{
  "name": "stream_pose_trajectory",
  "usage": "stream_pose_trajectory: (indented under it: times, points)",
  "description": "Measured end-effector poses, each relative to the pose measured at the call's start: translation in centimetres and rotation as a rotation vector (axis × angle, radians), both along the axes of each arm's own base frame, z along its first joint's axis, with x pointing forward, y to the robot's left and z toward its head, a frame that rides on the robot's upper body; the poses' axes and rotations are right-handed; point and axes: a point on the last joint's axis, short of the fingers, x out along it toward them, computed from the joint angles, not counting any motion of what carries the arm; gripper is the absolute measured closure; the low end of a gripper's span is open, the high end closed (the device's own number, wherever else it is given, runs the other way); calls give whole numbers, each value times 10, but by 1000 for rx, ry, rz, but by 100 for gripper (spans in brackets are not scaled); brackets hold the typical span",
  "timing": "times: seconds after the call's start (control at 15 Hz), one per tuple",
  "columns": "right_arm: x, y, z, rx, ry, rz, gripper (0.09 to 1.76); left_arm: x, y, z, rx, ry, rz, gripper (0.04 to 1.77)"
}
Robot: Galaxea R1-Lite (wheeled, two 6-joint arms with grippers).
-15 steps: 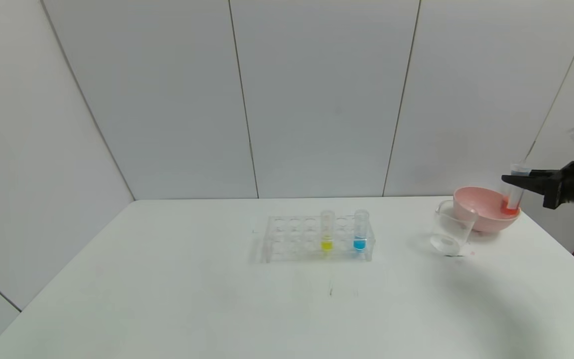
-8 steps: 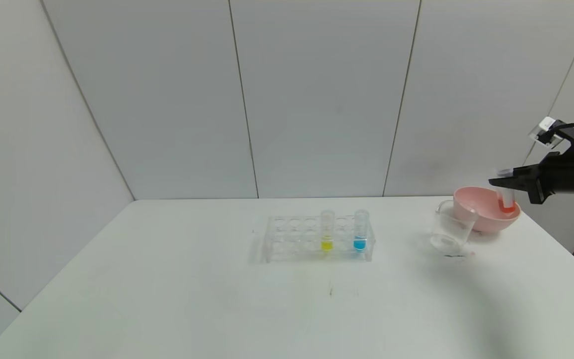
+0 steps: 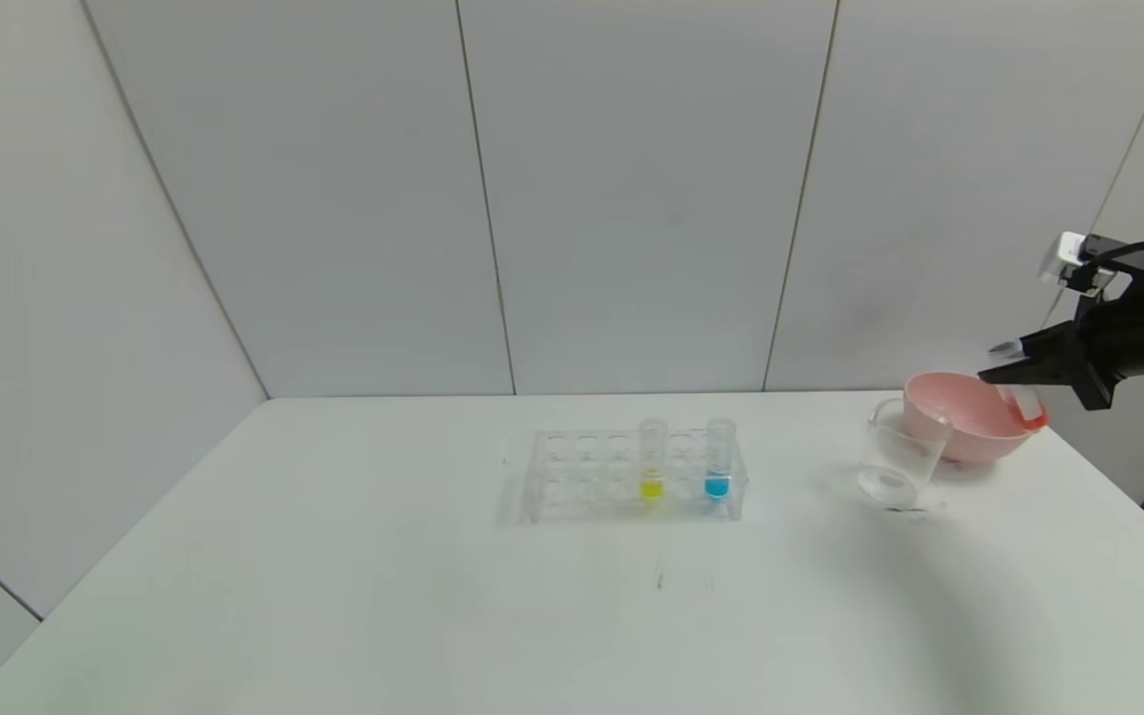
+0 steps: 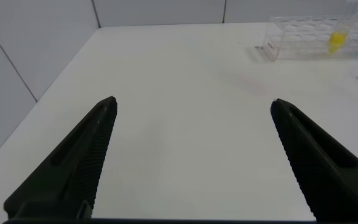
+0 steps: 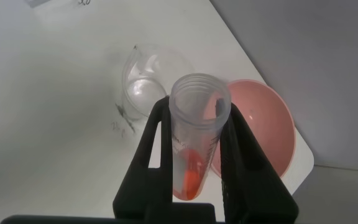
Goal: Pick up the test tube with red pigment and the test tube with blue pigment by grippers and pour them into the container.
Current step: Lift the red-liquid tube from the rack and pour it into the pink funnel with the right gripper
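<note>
Two tubes stand upright in the clear tube rack point(image 3: 632, 475) at mid-table in the head view: the test tube with blue pigment point(image 3: 719, 460) at the rack's right end, and a tube with yellow liquid point(image 3: 651, 460) just to its left. At the table's far right, the right gripper point(image 3: 1007, 369) hangs over the pink bowl point(image 3: 964, 415), pinching the test tube with red pigment point(image 3: 1021, 393), which tilts with its open mouth up and to the left and its orange-red liquid low, over the bowl's right rim. The container point(image 3: 898, 454), a clear beaker, stands on the white table point(image 3: 433, 596) touching or just in front of the bowl's left side. The left arm does not appear here.

In the left wrist view, the left gripper point(image 4: 191, 155) hovers low over bare table point(image 4: 185, 93) with its two black fingers point(image 4: 79, 155) spread wide and nothing between them; the rack point(image 4: 309, 40) with its yellow and blue liquids sits well apart, at the edge of sight.

In the right wrist view, the right gripper point(image 5: 194, 134) clamps the red tube point(image 5: 197, 134) from both sides, its open mouth toward the camera and the liquid pooled at its far end. Beyond it stand the beaker point(image 5: 145, 78) and the pink bowl point(image 5: 266, 140), side by side.
</note>
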Motion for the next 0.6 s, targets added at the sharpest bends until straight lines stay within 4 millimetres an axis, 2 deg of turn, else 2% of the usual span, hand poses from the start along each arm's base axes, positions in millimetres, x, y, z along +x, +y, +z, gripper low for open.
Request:
stream_pose_trajectory:
  times: [0.33, 0.6]
  points:
    - [3, 8, 13, -155, 109, -29, 135, 0, 0, 0, 0, 0, 0, 5]
    - [16, 26, 5, -243, 134, -37, 135, 0, 0, 0, 0, 0, 0, 5]
